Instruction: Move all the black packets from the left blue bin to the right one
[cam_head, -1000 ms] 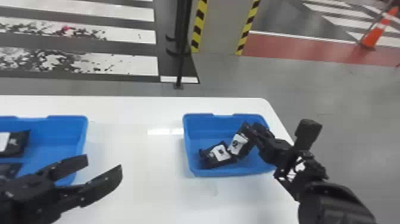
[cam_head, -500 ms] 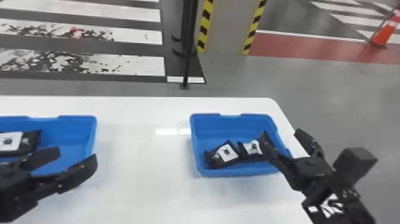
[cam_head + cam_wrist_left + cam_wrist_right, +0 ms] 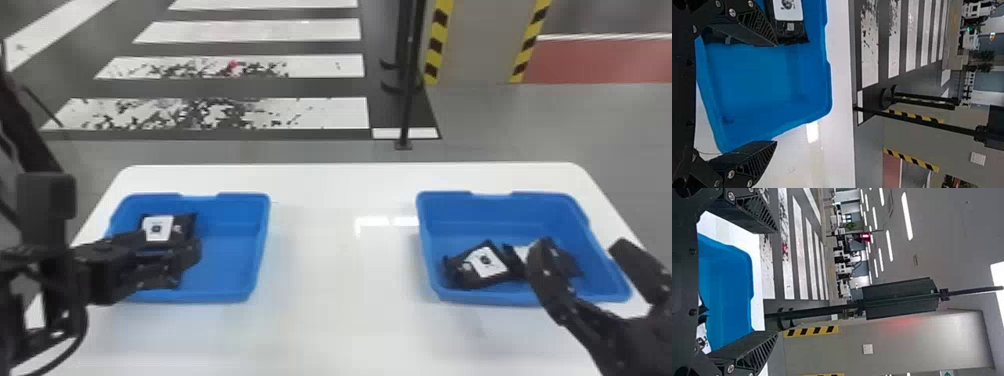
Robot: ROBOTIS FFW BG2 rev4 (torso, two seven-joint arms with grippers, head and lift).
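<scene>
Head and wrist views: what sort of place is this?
Likely an indoor test or demo hall with a mock street: crosswalk stripes on the floor, yellow-and-black hazard striping, and ceiling strip lights.

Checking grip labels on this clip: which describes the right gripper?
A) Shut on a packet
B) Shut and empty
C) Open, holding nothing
C: the right gripper has its two fingers spread wide apart, with nothing gripped between them.
</scene>
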